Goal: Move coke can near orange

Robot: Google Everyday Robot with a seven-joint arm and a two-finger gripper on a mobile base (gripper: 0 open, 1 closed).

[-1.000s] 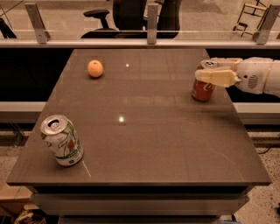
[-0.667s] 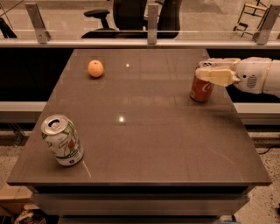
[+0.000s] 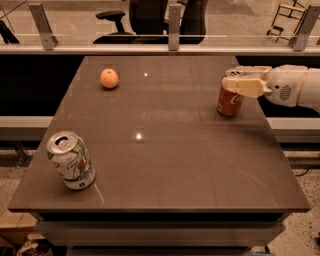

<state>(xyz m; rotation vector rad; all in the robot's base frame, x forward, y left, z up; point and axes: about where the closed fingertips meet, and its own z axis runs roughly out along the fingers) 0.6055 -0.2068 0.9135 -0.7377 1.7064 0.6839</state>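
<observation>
Standing near the right edge of the table (image 3: 165, 165), the coke can (image 3: 229, 102) has its top clasped between the fingers of the gripper (image 3: 228, 79), which reaches in from the right. Transfer outstanding: the orange (image 3: 109, 78) lies well apart, far left. Fingers hide the can's rim; the arm is cut off at the picture's edge

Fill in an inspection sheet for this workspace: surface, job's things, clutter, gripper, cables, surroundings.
Surface: brown table, small glare spots.
Job's things: coke can standing near the right edge; orange at far left, well apart from it.
Clutter: white and green soda can, opened, standing at near left corner.
Gripper: gripper at the coke can's top, reaching in from the right.
Cables: dark cable on the floor, right of the table.
Surroundings: office chair behind a railing.
</observation>
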